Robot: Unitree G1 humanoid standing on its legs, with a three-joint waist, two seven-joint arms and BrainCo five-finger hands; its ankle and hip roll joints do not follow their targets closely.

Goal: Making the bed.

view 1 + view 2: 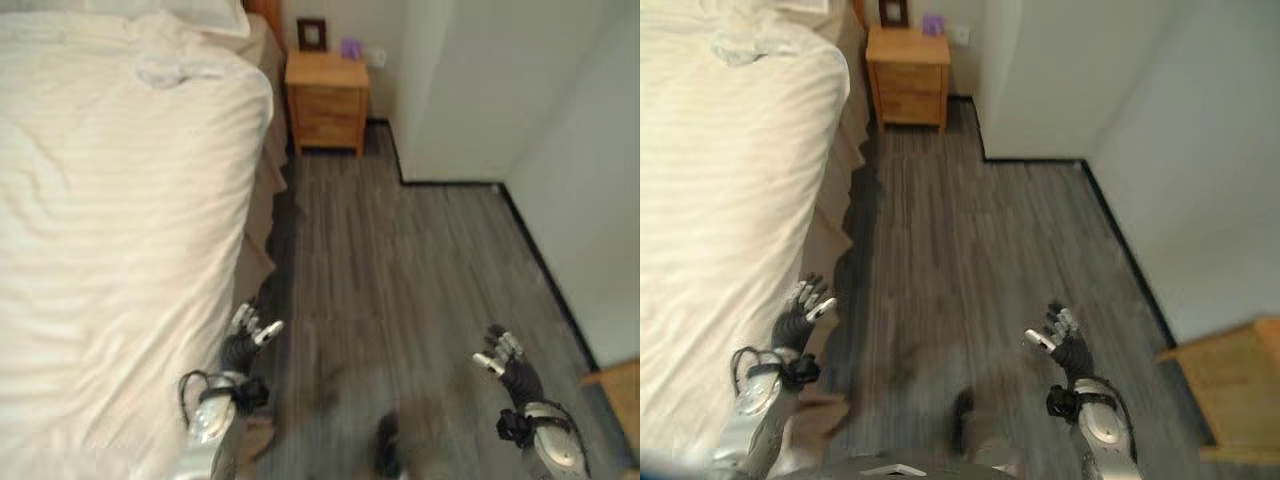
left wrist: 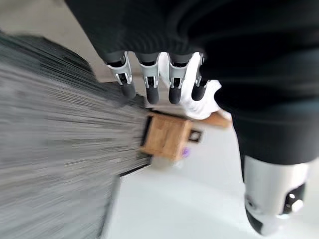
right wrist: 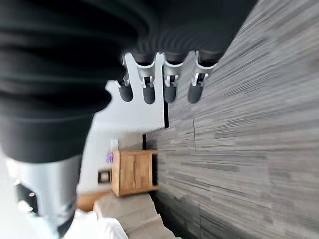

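Note:
The bed [image 1: 110, 220] fills the left side, covered by a white striped duvet [image 1: 710, 200] that hangs over its near edge, with a beige skirt [image 1: 262, 200] below. A rumpled fold [image 1: 170, 70] lies near the pillow [image 1: 190, 12] at the head. My left hand [image 1: 245, 340] hovers open beside the bed's edge, holding nothing; its fingers [image 2: 149, 84] are straight. My right hand [image 1: 505, 360] is open over the floor, well away from the bed, its fingers [image 3: 169, 82] straight and empty.
A wooden nightstand [image 1: 327, 100] with a dark picture frame [image 1: 311, 34] and a small purple object [image 1: 350, 47] stands by the bed's head. A white wall corner [image 1: 450, 100] juts out at the right. Another wooden piece [image 1: 1230, 390] sits at the lower right. Grey plank floor [image 1: 400, 270] runs between.

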